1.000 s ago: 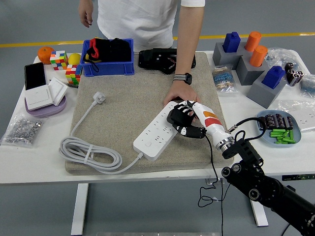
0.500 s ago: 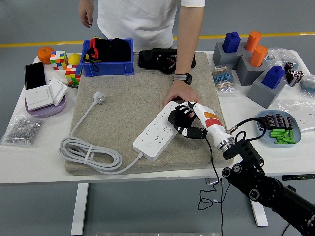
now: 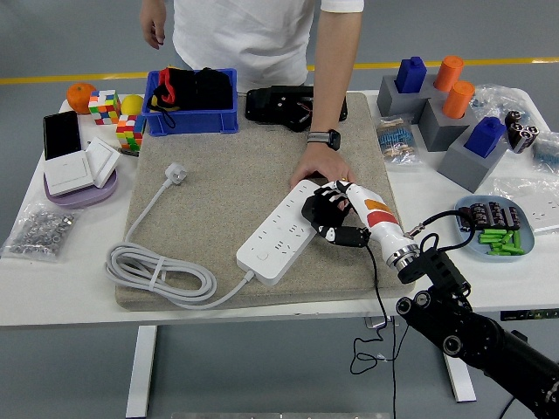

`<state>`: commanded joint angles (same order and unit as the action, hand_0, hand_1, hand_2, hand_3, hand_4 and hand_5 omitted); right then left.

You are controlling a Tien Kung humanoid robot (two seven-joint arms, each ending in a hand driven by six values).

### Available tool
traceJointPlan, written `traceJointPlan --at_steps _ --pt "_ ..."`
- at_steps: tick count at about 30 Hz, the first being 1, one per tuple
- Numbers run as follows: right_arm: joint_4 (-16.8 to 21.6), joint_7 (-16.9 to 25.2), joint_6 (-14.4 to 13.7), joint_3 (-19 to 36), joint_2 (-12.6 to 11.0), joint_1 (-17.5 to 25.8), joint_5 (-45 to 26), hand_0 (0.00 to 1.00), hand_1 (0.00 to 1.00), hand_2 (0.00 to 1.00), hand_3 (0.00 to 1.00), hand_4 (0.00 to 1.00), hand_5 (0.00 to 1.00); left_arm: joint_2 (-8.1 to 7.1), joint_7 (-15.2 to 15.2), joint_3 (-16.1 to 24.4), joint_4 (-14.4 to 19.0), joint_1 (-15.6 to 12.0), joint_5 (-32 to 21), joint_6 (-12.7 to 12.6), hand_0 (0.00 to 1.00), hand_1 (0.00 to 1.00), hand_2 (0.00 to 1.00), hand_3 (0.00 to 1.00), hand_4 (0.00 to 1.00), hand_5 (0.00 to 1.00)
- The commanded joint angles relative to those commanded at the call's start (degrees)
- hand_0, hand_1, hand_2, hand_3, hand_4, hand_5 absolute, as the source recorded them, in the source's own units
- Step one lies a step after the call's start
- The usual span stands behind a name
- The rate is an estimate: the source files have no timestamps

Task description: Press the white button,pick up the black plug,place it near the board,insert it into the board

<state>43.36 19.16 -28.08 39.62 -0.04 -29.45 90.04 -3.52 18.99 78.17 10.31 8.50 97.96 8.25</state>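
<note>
Right hand (image 3: 330,216), fingers curled, holding the black plug, over the far end of the strip (image 3: 281,233), steadied by a person's hand (image 3: 320,168); insertion apparently remains.

black robot hand (image 3: 330,218) | white forearm, orange marks | black jointed arm

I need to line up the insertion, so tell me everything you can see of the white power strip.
The white power strip is a long, flat plastic bar with rows of sockets, lying diagonally on the beige mat. Its white cable leaves the near-left end, coils, and ends in a loose white plug. A person's hand presses its far-right end. The robot's right hand rests over that end, fingers curled; it holds a black plug.
</note>
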Motion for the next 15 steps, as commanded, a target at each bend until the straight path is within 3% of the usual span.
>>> traceJointPlan --at_steps 15 --pt "-0.36 -0.2 -0.07 0.33 -0.13 -0.08 0.17 0.384 0.303 0.347 0.501 0.65 0.002 0.07 0.03 0.15 0.0 0.03 0.1 -0.01 0.691 0.666 0.641 0.646 0.56 0.17"
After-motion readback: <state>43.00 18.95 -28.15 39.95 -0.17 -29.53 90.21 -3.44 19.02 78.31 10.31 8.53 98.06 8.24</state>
